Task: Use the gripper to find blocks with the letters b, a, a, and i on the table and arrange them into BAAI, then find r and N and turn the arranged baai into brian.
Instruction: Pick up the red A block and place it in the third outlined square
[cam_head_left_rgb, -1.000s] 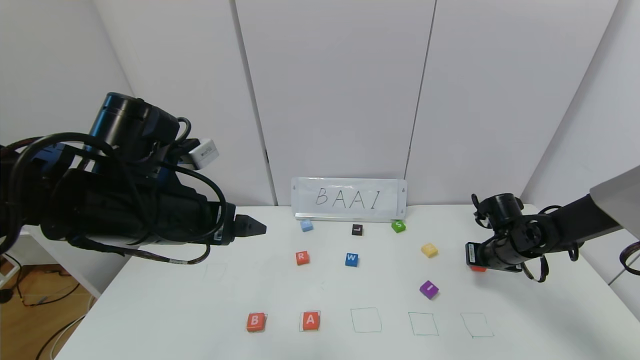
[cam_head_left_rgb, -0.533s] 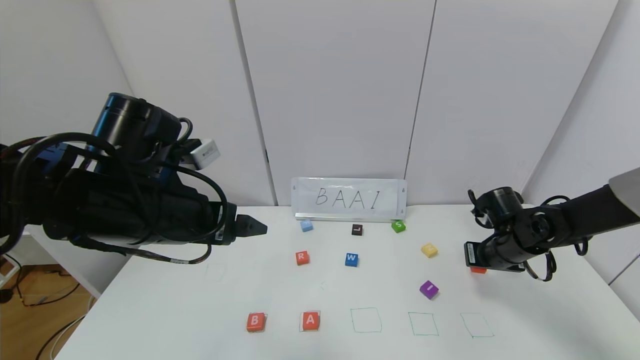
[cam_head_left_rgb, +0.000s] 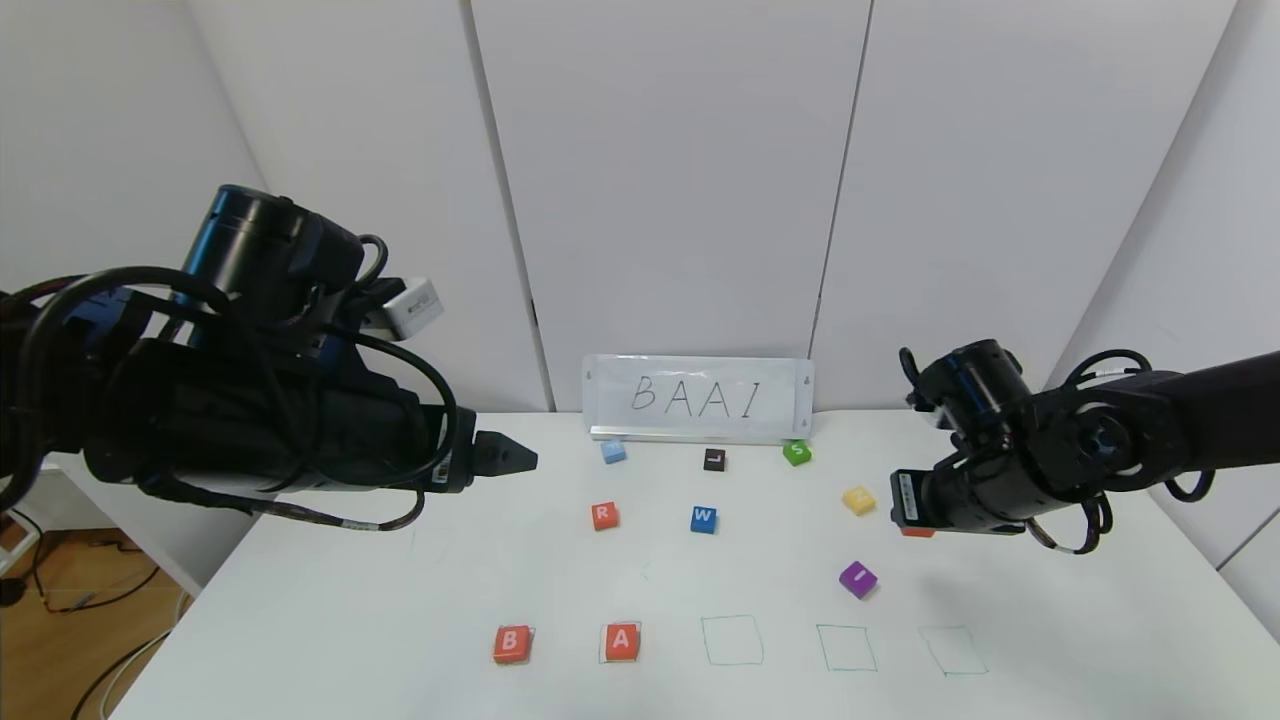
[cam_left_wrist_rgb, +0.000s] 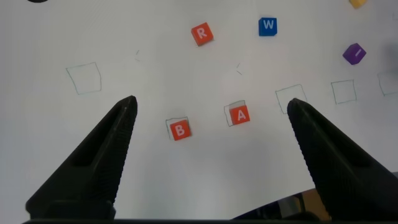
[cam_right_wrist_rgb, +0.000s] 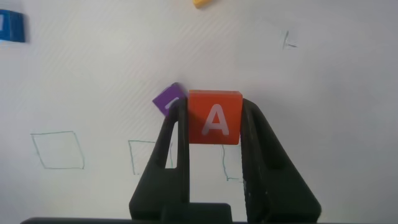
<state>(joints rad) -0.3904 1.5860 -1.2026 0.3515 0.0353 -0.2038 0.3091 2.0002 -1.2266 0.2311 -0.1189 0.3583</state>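
arms black, blue accents | looped cables | barcode label on right gripper

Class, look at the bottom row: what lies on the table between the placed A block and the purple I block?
In the head view, between the A block and the purple I block lies only bare table with one empty green square.

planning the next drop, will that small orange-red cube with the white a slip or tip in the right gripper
The small orange-red cube with a white A looks stiff: its edges stay square between the right gripper's black fingers. Flat faces meet both fingers, so slipping seems unlikely. It is probably light, and should sit flat without rolling once set on the white table.
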